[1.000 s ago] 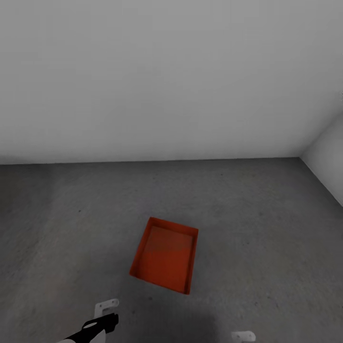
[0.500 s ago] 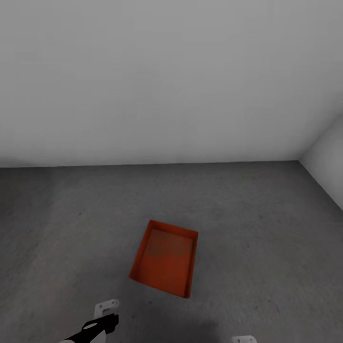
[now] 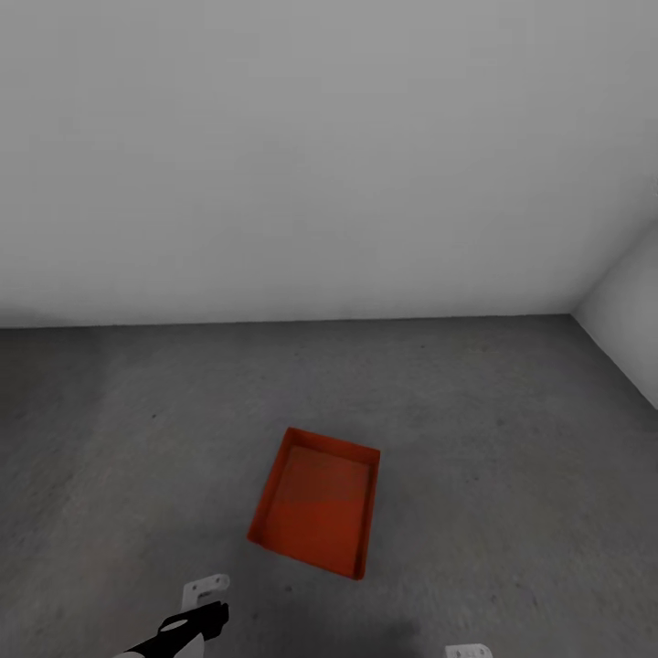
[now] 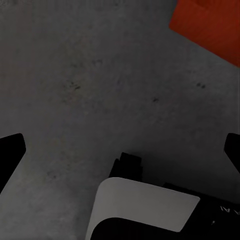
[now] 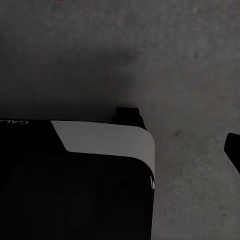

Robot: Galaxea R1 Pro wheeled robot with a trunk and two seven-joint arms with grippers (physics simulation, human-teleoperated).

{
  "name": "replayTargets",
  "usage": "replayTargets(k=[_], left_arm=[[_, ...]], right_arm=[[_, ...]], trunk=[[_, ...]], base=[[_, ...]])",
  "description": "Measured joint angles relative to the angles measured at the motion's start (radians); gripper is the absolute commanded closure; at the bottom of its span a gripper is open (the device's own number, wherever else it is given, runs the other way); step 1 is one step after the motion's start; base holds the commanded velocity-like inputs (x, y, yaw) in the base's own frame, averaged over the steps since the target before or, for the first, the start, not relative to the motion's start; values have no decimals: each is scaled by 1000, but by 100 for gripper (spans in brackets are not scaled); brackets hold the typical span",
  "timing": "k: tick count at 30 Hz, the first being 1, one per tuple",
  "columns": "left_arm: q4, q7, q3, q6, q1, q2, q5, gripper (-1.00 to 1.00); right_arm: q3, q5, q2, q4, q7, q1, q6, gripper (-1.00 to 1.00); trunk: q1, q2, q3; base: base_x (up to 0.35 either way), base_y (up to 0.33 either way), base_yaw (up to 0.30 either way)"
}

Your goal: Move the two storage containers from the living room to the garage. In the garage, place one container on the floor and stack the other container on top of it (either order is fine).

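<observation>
One storage container (image 3: pixel 317 503) is seen open-top on the grey concrete floor (image 3: pixel 512 439) mid-scene, near the white wall (image 3: pixel 311 155); left gripper (image 4: pixel 120 150) fingers spread, empty; right gripper fingers' state cannot be told.

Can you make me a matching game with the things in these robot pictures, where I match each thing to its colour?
Things:
1. storage container
2. floor
3. wall
4. left arm's tool

Colours:
A. plain white
B. black fingers, spread wide apart
C. orange-red
D. mottled dark grey

Right pairs: 1-C, 2-D, 3-A, 4-B.
</observation>
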Motion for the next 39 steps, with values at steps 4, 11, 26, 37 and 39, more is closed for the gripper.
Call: replayTargets(k=[4,11,26,37,39], left_arm=[[0,0,0,0,0,0,0,-100],[1,0,0,1,0,0,1,-100],[1,0,0,3,0,0,1,-100],[1,0,0,4,0,0,1,-100],[1,0,0,4,0,0,1,-100]], right_arm=[[-1,0,0,0,0,0,0,-100],[0,0,0,0,0,0,0,-100],[0,0,0,0,1,0,0,-100],[-1,0,0,0,1,0,0,-100],[-1,0,0,0,1,0,0,-100]], trunk=[[0,0,6],[0,0,17],[0,0,40],[0,0,58],[0,0,61]], base=[[0,0,0],[0,0,0],[0,0,-3],[0,0,-58],[0,0,-64]])
